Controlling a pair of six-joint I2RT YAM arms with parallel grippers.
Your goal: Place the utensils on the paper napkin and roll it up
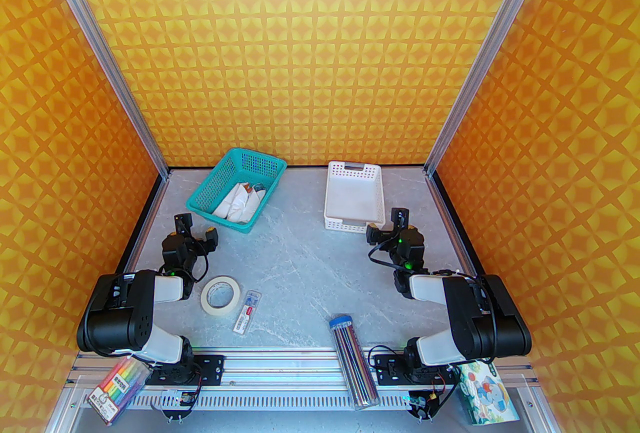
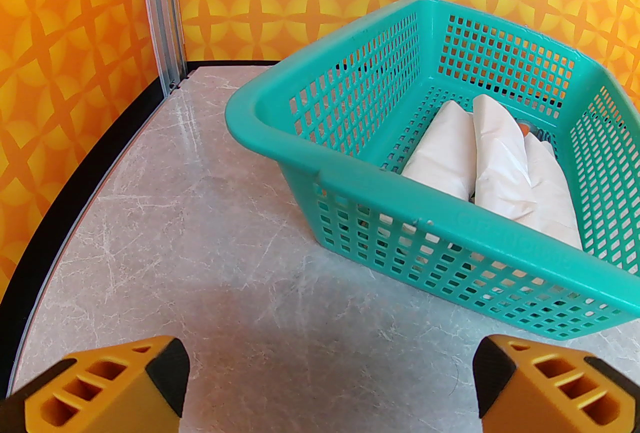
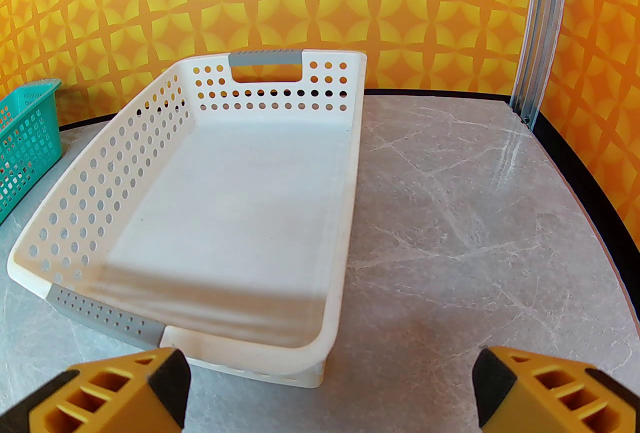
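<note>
1. The grey marbled surface (image 1: 310, 261) carries most items and is enclosed by orange patterned walls.

2. The left arm (image 1: 125, 311) and right arm (image 1: 480, 316) are folded at the near corners. The left hand (image 2: 330, 381) sits low over bare surface just in front of the teal basket, its yellow fingers (image 2: 115, 386) spread wide with nothing between them. The right hand (image 3: 330, 386) sits at the near right corner of the white tray, fingers likewise spread wide and holding nothing.

3. The white perforated tray (image 3: 100, 161) stands at the far right of the surface. Its floor is plain white; no paper sheet lies on it.

4. The teal basket (image 2: 380, 191) stands at the far left, turned at an angle to the tray and well apart from it.

5. Three rolled white paper bundles (image 2: 500, 161) lie side by side in the basket.

6. A clear tube of pencils (image 1: 352, 361) lies across the near rail between the arm bases. A marker pack (image 1: 117, 383) lies at the near left and a cartoon-printed tissue pack (image 1: 485, 391) at the near right.

7. A roll of masking tape (image 1: 220, 279) lies flat beside the left arm, with a small clear case (image 1: 247, 311) just beside it.

8. An orange utensil tip (image 2: 522, 126) shows at the far end of the bundles, between the middle and right ones. Which utensil it is cannot be determined.
</note>
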